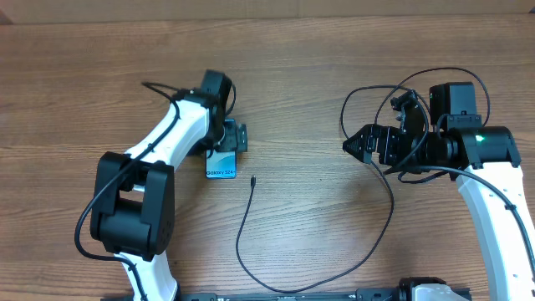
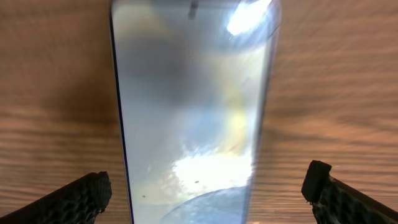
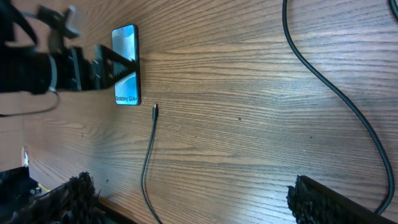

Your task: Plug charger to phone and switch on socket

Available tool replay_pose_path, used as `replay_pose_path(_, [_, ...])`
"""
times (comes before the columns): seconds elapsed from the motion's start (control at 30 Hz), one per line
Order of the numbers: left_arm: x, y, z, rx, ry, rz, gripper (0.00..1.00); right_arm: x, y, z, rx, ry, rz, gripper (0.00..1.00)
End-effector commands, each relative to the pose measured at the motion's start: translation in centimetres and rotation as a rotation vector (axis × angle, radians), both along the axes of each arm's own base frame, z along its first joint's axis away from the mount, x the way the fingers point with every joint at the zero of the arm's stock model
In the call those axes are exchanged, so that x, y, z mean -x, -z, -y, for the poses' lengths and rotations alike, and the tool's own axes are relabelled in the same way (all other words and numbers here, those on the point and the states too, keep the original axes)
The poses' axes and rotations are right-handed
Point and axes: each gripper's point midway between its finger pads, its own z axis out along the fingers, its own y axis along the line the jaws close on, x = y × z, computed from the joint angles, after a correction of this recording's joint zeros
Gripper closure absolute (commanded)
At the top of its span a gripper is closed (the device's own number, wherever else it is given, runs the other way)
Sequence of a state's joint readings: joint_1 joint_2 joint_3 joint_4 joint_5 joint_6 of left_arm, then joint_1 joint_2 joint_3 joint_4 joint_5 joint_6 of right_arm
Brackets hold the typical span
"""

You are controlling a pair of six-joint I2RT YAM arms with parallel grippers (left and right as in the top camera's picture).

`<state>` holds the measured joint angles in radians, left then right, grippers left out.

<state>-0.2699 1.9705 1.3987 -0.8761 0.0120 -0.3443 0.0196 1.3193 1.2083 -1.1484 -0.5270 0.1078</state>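
We saw the phone [image 1: 221, 167] lying flat on the wooden table [image 1: 334, 50], its twelve o'clock end hidden under the left gripper [image 1: 226, 144]. The charger [image 1: 240, 234] lay with its tip near the phone's four o'clock corner, not touching it. The right gripper [image 1: 351, 145] hung well apart at three o'clock, pointing toward nine.

Overhead looks straight down on my whole table [image 1: 334, 50]. My left wrist camera sits close above the phone [image 2: 193, 112], facing down. My right wrist camera looks obliquely from afar, sharing phone and charger [image 3: 148, 155] with overhead.
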Motion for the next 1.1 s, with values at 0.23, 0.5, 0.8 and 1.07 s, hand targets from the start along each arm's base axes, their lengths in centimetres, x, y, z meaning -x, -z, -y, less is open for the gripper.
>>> replay_pose_path(0.23, [-1.8, -0.9, 0.8, 0.027, 0.031, 0.06, 0.0, 0.0, -0.5, -0.1, -0.004, -0.006, 0.006, 0.0])
replay_pose_path(0.5, [-2.5, -1.1, 1.1, 0.031, 0.058, 0.091, 0.0, 0.0, -0.5, -0.1, -0.004, -0.006, 0.006, 0.0])
replay_pose_path(0.8, [-3.3, -0.9, 1.4, 0.035, 0.059, 0.119, 0.0, 0.0, -0.5, -0.1, -0.004, -0.006, 0.009, 0.0])
replay_pose_path(1.07, [-2.4, 1.9, 1.3, 0.025, 0.061, 0.04, 0.0, -0.2, -0.5, -0.1, -0.004, -0.006, 0.016, 0.0])
